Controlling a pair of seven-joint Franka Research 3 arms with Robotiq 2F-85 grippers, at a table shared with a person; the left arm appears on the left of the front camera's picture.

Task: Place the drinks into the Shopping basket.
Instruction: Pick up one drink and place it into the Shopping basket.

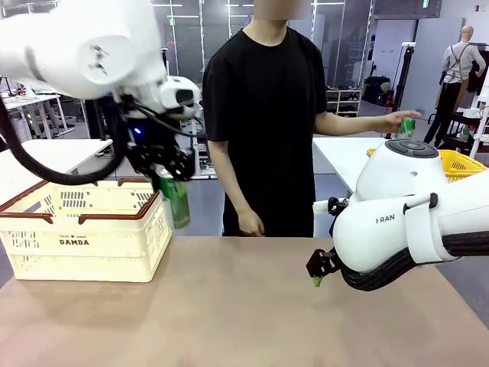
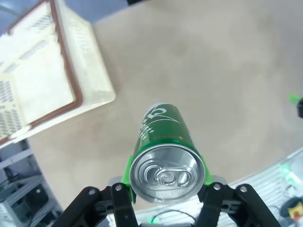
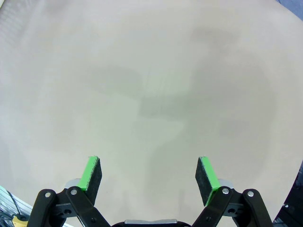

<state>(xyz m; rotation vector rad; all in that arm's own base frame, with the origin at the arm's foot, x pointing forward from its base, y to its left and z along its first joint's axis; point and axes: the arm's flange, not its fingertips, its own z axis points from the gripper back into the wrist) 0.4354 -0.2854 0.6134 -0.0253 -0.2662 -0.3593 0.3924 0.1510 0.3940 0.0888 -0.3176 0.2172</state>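
Left gripper (image 2: pixel 165 176) clamps 1 green can (image 2: pixel 163 137) near its top, beside the basket (image 1: pixel 84 225); probably light, stiff, slick. Right gripper (image 3: pixel 149 172) gapes empty.

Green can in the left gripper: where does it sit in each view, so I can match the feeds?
Front view: green can hangs from the left gripper, left of centre, just right of the Shopping basket.
Left wrist view: bottom centre, silver top toward camera, clamped between the pads.
Right wrist view: tabletop beyond the right gripper's open pads.
Shared landmark: the basket, at upper left in the left wrist view.
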